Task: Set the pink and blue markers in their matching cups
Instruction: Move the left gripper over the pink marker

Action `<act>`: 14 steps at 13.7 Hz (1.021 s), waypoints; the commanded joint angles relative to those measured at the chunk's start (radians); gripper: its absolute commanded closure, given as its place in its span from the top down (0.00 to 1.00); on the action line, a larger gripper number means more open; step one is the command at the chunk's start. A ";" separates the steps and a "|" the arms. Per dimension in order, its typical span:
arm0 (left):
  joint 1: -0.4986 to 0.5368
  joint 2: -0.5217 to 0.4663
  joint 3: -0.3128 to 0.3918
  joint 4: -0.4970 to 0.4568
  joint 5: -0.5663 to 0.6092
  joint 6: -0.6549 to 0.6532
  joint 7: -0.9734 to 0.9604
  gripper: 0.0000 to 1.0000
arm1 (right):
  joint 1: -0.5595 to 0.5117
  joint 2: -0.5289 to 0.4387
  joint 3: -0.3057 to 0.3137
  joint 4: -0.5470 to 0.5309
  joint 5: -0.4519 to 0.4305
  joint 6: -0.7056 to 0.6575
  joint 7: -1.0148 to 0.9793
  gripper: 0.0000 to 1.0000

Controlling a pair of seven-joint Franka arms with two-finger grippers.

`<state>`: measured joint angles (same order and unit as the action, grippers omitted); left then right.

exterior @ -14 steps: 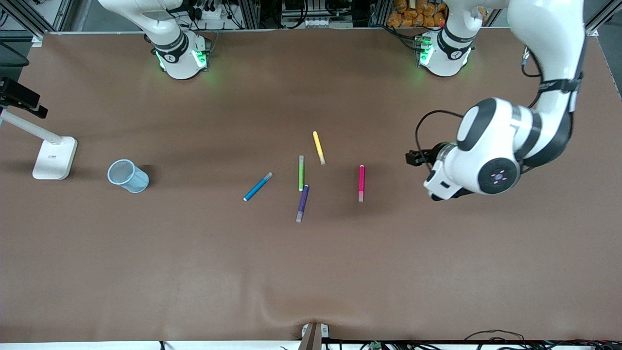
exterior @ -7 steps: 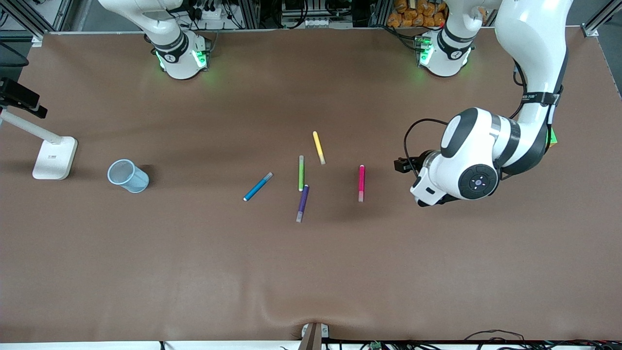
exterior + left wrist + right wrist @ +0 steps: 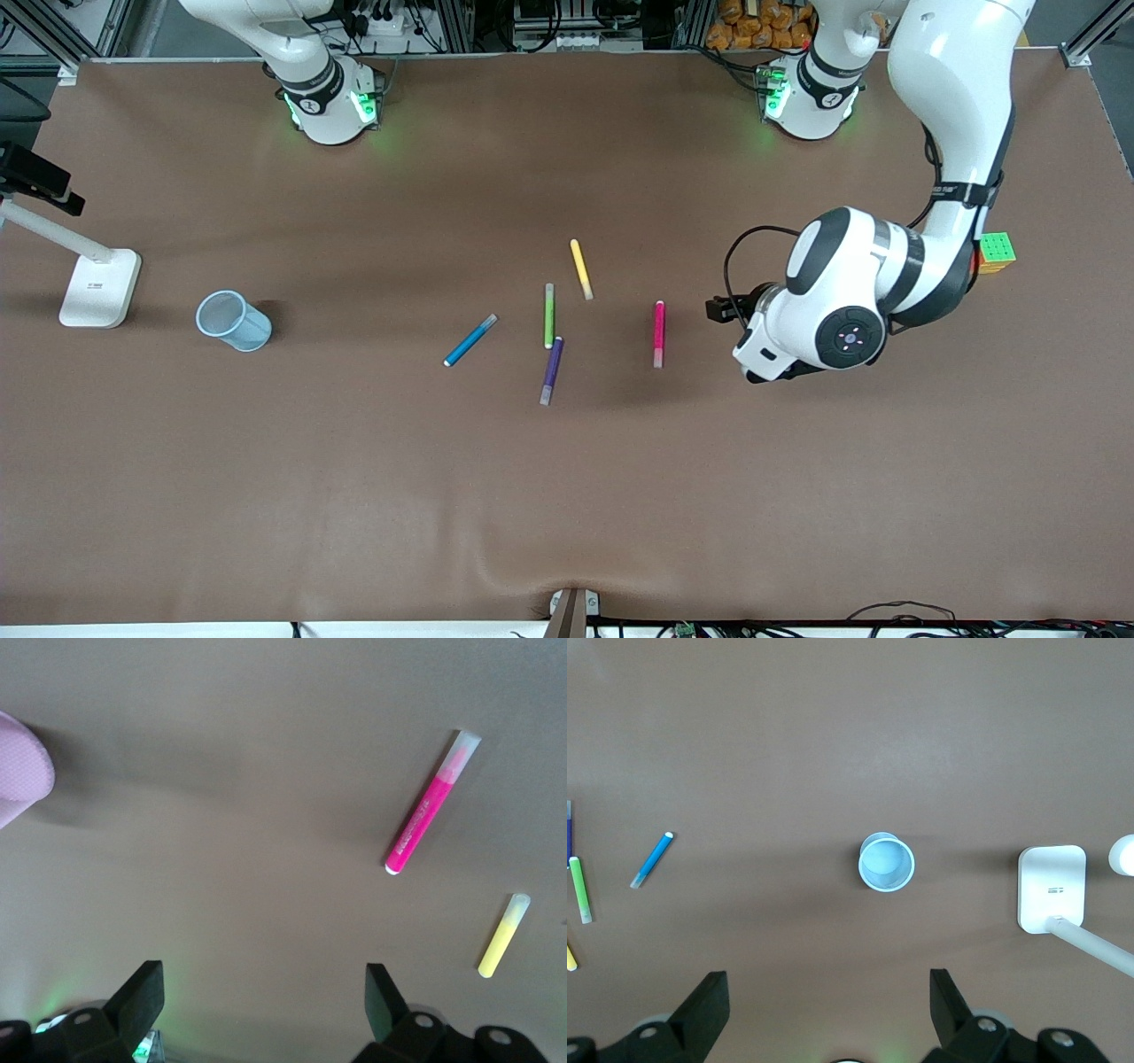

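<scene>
Hovering with jaws wide and empty, the left gripper (image 3: 257,1010) hangs over the desk (image 3: 354,496) beside the pink marker (image 3: 659,331). Right gripper (image 3: 824,1010) waits up high, released too. Blue marker (image 3: 469,340) lies flat; blue cup (image 3: 232,321) is empty. Nothing's placed yet.

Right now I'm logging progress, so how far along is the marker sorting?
Nothing is done: the pink marker and blue marker lie on the table, and the blue cup is empty. The open left gripper is above the table near the pink marker; the open right gripper waits. Both pickups and drops remain.
</scene>
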<state>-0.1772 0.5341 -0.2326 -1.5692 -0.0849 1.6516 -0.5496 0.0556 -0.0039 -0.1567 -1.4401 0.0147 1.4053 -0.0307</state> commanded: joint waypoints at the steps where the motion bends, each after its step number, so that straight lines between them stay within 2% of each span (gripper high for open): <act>1: -0.016 0.026 0.003 0.026 -0.006 0.013 -0.012 1.00 | -0.023 -0.024 0.014 -0.025 0.014 0.006 0.009 1.00; 14: -0.105 0.121 0.009 0.074 0.002 0.091 -0.006 1.00 | -0.011 0.012 0.017 -0.014 0.013 0.012 0.005 1.00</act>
<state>-0.2533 0.6325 -0.2326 -1.5274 -0.0849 1.7300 -0.5498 0.0547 0.0055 -0.1537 -1.4515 0.0152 1.4081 -0.0307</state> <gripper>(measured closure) 0.000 0.000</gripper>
